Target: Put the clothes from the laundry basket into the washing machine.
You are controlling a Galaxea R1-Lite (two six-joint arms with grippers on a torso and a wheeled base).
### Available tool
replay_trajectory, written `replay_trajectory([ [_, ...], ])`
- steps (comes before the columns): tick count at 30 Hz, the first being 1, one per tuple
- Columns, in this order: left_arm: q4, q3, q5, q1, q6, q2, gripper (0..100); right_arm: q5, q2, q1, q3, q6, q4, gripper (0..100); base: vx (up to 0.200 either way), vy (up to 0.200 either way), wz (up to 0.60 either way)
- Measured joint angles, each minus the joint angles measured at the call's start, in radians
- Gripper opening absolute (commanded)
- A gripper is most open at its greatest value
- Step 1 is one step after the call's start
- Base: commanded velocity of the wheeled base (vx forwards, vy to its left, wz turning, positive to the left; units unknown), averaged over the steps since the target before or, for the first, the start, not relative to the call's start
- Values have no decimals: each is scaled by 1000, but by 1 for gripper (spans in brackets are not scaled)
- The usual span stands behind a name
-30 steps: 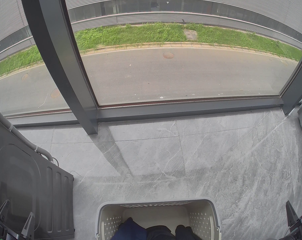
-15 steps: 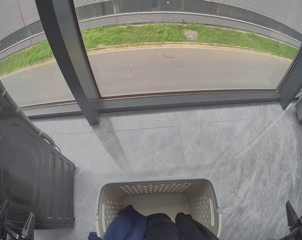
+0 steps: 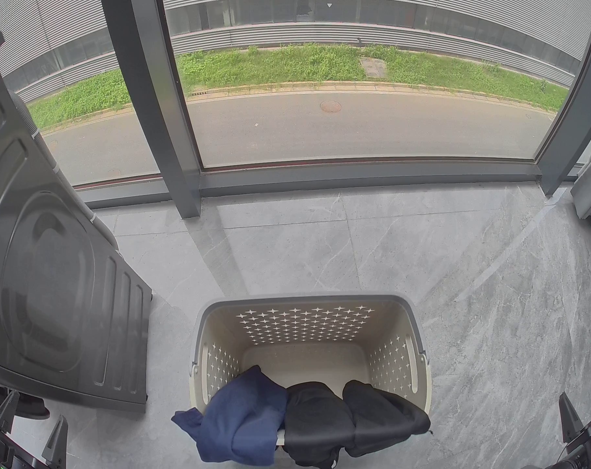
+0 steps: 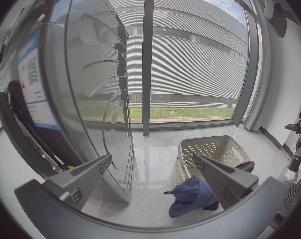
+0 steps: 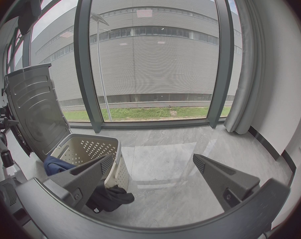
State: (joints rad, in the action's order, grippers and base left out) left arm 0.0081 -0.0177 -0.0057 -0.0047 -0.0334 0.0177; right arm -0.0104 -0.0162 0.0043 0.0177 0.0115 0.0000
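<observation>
Step in hand: lining up on the laundry basket (image 3: 308, 302) — nothing picked yet. It sits on the tiled floor (image 3: 452, 262), just beside the washing machine (image 3: 61, 275) on the robot's left. A navy garment (image 3: 240, 421) and black clothes (image 3: 351, 415) are draped over the basket's near rim, partly hanging outside.

Left claw (image 4: 151, 160) is spread wide with nothing in it; right claw (image 5: 151, 160) is the same. Both sit low, short of the basket.

Next move, I'd say: left claw down onto the navy piece — it's on the machine side. Pinch a thick fold and lift clear of the rim so the basket doesn't drag. Can't make out the drum opening from here.
</observation>
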Motion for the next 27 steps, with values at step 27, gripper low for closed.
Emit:
replay_trajectory([
  [27,0,0,0,0,0,0,100,0,0,0,0,0,0,100,-96,0,0],
])
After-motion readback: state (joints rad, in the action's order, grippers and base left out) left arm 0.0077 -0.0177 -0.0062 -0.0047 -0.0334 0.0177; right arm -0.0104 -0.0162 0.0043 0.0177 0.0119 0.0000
